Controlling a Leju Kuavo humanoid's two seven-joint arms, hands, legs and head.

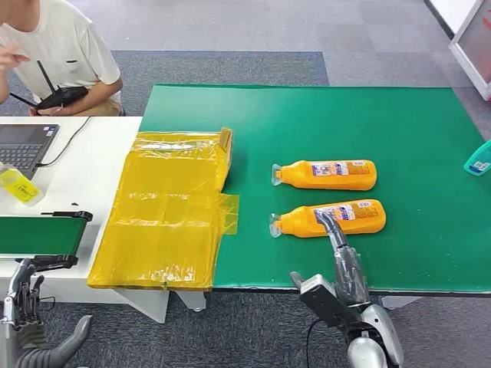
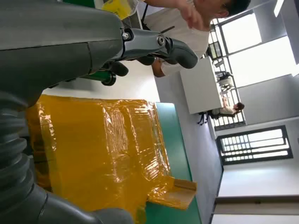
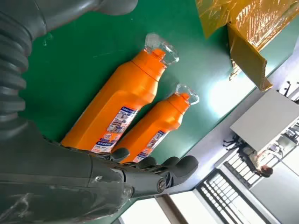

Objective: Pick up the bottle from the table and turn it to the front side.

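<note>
Two orange bottles with clear caps lie on their sides on the green table (image 1: 405, 130), caps pointing left. The near bottle (image 1: 364, 217) (image 3: 119, 100) lies parallel to the far bottle (image 1: 327, 175) (image 3: 155, 126). My right hand (image 1: 341, 253) (image 3: 155, 170) reaches in from the table's front edge, fingers stretched out over the near bottle's label and holding nothing. Whether the fingertips touch the bottle I cannot tell. My left hand (image 1: 20, 295) (image 2: 159, 44) is held up at the left, beside the white table, with nothing in it.
A package wrapped in yellow film (image 1: 168, 207) (image 2: 98, 154) covers the green table's left end. A teal object (image 1: 479, 159) sits at the right edge. On the white table (image 1: 98, 169) are a laptop (image 1: 23, 146), a yellow bottle (image 1: 18, 186) and a small green conveyor (image 1: 41, 234). A person (image 1: 57, 46) sits behind it.
</note>
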